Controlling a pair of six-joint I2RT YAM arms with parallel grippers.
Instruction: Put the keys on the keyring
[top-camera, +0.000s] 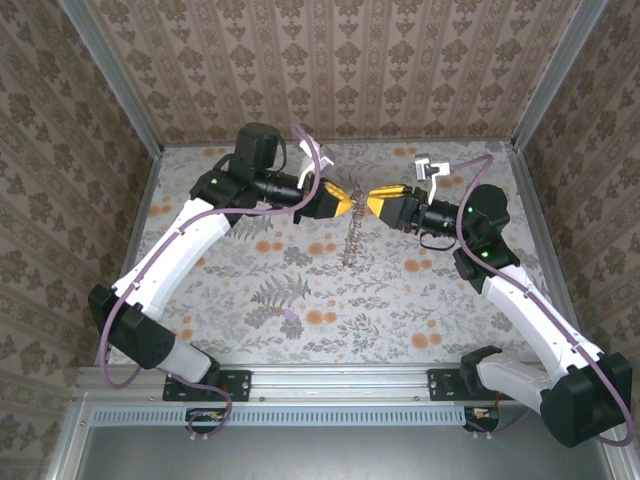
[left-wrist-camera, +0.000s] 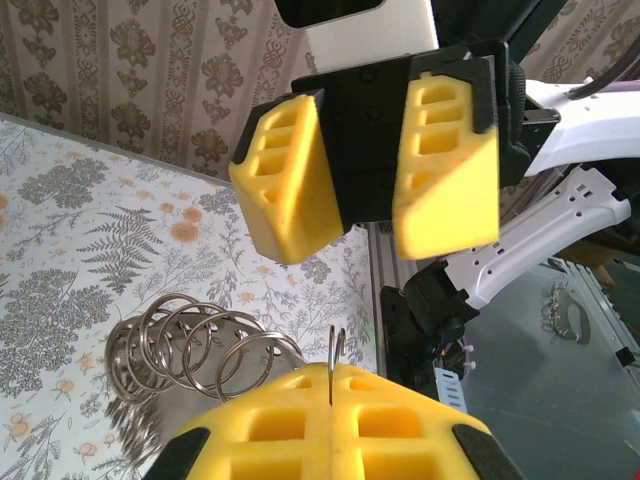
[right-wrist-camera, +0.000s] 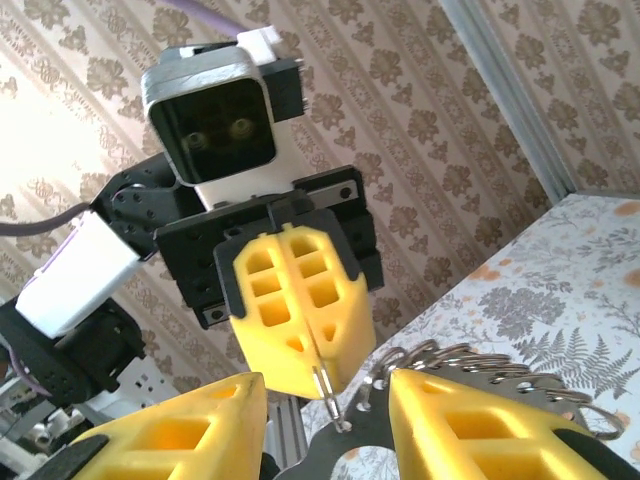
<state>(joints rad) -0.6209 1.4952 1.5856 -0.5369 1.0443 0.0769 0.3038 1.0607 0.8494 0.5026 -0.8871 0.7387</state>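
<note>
The keyring (left-wrist-camera: 331, 368) is seen as a thin dark wire standing up out of the seam between the fingers of the left gripper (top-camera: 347, 203), which are pressed together on it. The keys (top-camera: 352, 240) are hung below that pinch as a jagged silvery string. Its long axis is run downward over the flowered table (top-camera: 250, 300), across the line on which the two grippers face each other. Whether its lower end is rested on the table cannot be told. In the left wrist view the string is shown as a run of loops trailing off to one side of the pinch.

The right gripper (top-camera: 374, 204) is set tip to tip with the left, just beside it, with its fingers spread and nothing gripped between them. In its own wrist view the pinched wire end is found straight ahead, within the gap between those fingers, and the loops are carried off behind one of them.

The coming move is judged to turn on this alignment. The wire lies on the right gripper's own axis, so a short straight advance and a careful closing are called for. The right arm is the free one, and the nearer.
</note>
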